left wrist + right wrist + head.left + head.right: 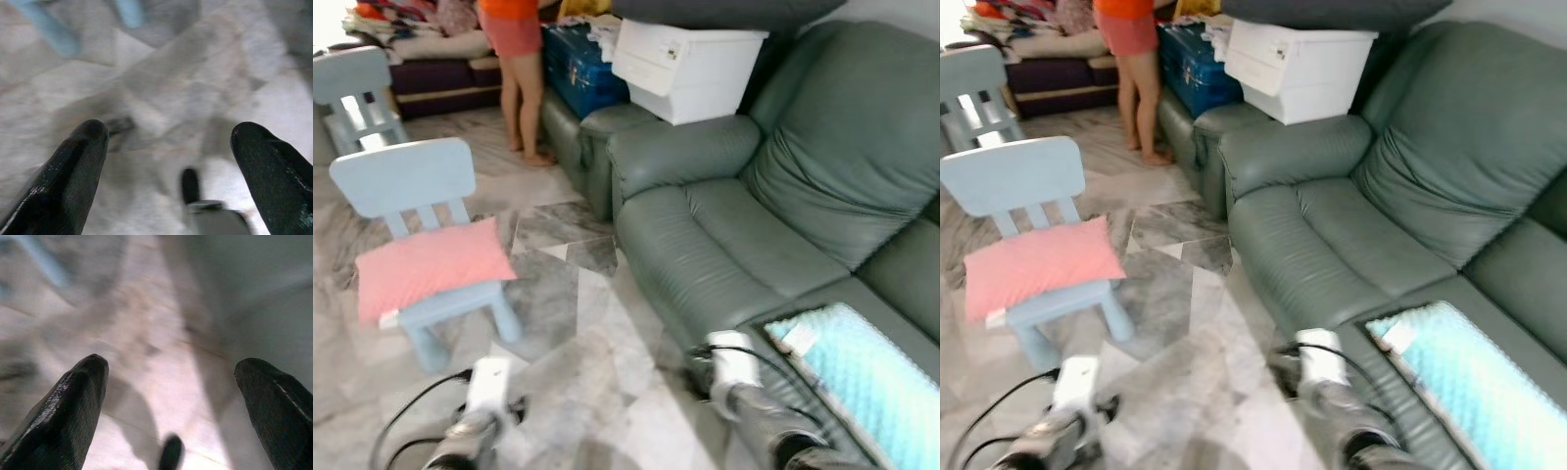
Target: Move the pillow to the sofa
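Note:
A pink pillow (429, 266) lies on the seat of a small light-blue chair (407, 177) at the left. The grey-green leather sofa (734, 235) runs along the right, its far seat cushion bare. Both my arms hang low at the bottom edge, over the marble floor. My left gripper (168, 147) is open above the floor tiles, with the chair's blue legs blurred beyond it. My right gripper (171, 382) is open too, beside the sofa's front. Neither holds anything.
A person (516, 59) stands at the back by the sofa's far arm. A white storage box (683, 67) and a blue case (576, 65) sit on the sofa's far end. A second blue chair (354, 93) stands far left. A turquoise mat (867, 377) lies on the near seat.

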Tool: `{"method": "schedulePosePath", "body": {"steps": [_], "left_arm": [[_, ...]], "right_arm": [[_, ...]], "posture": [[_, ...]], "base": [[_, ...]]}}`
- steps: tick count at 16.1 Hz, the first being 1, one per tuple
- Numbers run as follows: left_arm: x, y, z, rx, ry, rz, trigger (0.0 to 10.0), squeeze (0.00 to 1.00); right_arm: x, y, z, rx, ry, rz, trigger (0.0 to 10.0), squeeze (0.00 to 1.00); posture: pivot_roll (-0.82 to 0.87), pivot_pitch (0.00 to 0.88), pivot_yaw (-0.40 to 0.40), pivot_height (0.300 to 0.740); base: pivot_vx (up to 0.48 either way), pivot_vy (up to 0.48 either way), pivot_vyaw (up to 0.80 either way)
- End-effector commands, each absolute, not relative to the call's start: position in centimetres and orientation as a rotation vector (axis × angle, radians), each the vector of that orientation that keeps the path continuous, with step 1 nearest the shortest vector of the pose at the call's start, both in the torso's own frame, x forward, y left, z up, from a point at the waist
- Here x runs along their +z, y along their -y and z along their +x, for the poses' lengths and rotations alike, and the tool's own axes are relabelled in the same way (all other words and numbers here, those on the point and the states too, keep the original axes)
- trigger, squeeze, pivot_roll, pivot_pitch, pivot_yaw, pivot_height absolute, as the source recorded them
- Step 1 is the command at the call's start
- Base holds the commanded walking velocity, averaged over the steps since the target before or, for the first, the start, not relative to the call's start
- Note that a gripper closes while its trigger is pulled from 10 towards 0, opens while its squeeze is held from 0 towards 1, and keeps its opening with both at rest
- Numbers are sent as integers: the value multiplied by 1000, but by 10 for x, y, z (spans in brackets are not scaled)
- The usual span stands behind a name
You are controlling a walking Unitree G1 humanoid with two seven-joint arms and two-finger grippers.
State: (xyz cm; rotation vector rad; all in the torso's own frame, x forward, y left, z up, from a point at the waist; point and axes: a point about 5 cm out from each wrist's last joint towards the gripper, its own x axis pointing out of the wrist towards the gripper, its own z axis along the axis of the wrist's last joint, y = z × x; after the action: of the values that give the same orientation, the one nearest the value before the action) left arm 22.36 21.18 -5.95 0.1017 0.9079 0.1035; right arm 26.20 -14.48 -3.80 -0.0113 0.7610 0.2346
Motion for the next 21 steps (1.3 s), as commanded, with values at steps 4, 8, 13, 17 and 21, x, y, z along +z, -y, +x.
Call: {"method": "schedulePosePath", "body": {"steps": [4,8,13,17,21], "left_arm": [[-58,-194,231,67,-896,101,10000,0],[-56,-207,230,80,-895,106,10000,0],[-56,-216,228,91,-899,106,10000,0],[-54,-207,235,83,-890,98,10000,0],[-53,-198,238,75,-886,89,10000,0]], "right_arm": [[-36,160,263,201,-755,-34,10000,0],[-37,159,263,199,-756,-28,10000,0],[-36,160,264,198,-754,-27,10000,0],[-35,160,265,199,-752,-32,10000,0],[-35,160,265,202,-752,-35,10000,0]], "posture": [[-177,0,-14,740],[-178,0,-16,740],[-178,0,-17,740],[-177,0,-22,740],[-178,0,-23,740]], "base": [[0,465,0],[0,212,0],[0,0,0],[0,0,0],[0,0,200]]}}
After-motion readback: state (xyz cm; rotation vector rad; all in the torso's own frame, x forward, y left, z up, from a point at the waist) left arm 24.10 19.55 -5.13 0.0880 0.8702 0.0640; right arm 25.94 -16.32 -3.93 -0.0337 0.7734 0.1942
